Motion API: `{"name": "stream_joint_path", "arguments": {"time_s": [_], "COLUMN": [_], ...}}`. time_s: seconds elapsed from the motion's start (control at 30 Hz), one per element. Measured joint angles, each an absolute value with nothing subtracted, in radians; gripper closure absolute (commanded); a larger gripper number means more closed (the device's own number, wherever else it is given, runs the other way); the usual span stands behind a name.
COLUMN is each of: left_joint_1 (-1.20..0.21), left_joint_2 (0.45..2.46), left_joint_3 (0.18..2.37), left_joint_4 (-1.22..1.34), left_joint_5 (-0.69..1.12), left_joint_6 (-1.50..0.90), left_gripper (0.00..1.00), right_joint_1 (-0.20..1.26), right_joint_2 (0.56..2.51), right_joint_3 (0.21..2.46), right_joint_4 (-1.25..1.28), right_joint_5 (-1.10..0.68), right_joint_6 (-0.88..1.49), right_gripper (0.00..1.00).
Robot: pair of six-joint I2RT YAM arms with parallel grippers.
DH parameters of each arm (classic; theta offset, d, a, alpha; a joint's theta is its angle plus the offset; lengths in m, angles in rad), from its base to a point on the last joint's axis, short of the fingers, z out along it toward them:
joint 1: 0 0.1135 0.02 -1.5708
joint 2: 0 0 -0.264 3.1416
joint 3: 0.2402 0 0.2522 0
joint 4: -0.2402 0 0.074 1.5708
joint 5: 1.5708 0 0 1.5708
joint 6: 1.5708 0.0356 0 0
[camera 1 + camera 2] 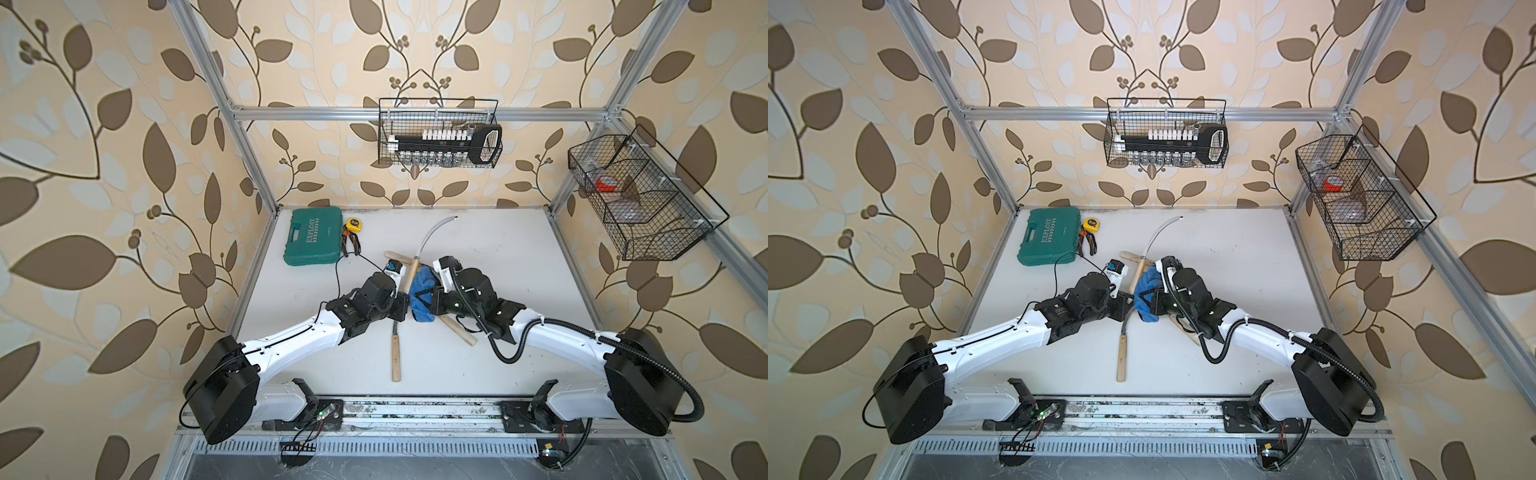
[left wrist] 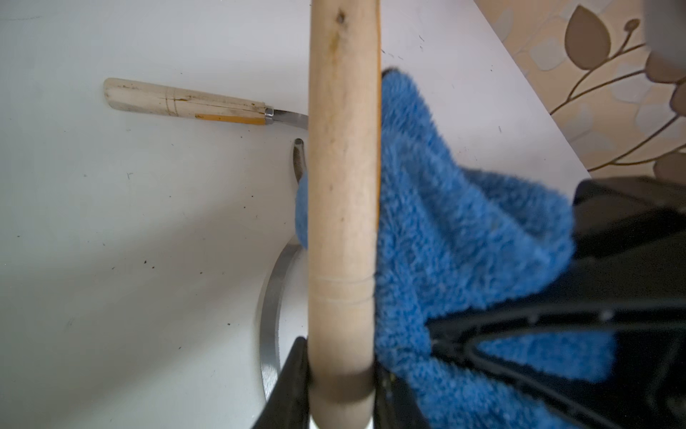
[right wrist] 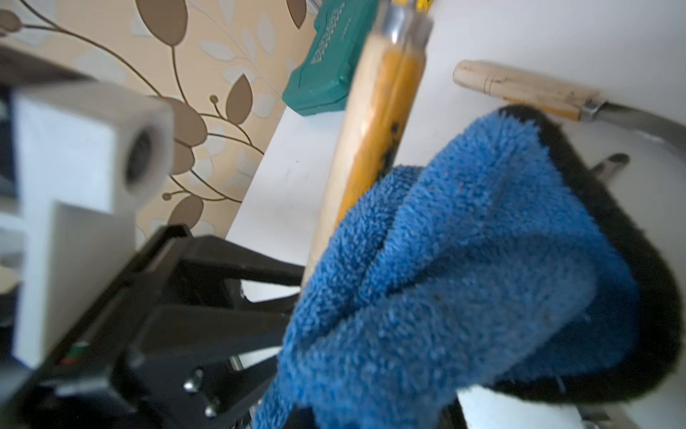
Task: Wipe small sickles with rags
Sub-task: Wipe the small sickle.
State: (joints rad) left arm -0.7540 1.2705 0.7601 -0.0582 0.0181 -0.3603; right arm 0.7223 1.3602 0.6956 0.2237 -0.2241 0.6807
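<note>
Sickle handle (image 2: 343, 223) clamped in my left claw (image 2: 339, 371), rag (image 2: 464, 241) pinched in my right claw (image 1: 428, 297), pressed against that handle.

1. We have both arms (image 1: 291, 340) (image 1: 552, 332) stretched in from the near table (image 1: 498, 257) edge, wrists meeting mid-table.
2. Left gripper (image 2: 339, 386) clamped on a sickle (image 2: 341, 185) handle.
3. Right gripper (image 1: 427, 301) pinched tight on the rag (image 3: 464, 278).

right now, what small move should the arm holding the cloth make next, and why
Probably slide the cloth along the sickle toward its blade: the right gripper holds it against the handle that the left gripper clamps, and the blade is uncovered.
</note>
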Motion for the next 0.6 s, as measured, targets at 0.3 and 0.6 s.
{"name": "stream_joint_path", "arguments": {"time_s": [0.3, 0.6], "left_joint_1": [-0.753, -0.747], "left_joint_2": [1.27, 1.27], "left_joint_3": [0.762, 0.762], "left_joint_4": [-0.035, 0.041], "left_joint_5": [0.059, 0.137], "left_joint_6": [-0.361, -0.377], "left_gripper": [1.0, 1.0], "right_joint_1": [0.653, 0.513], "right_joint_2": [1.362, 1.428], "right_joint_3": [0.717, 0.858], "right_joint_4": [0.227, 0.227], "right_joint_5": [-0.252, -0.326], "right_joint_6": [0.683, 0.685], "right_gripper": [1.0, 1.0]}}
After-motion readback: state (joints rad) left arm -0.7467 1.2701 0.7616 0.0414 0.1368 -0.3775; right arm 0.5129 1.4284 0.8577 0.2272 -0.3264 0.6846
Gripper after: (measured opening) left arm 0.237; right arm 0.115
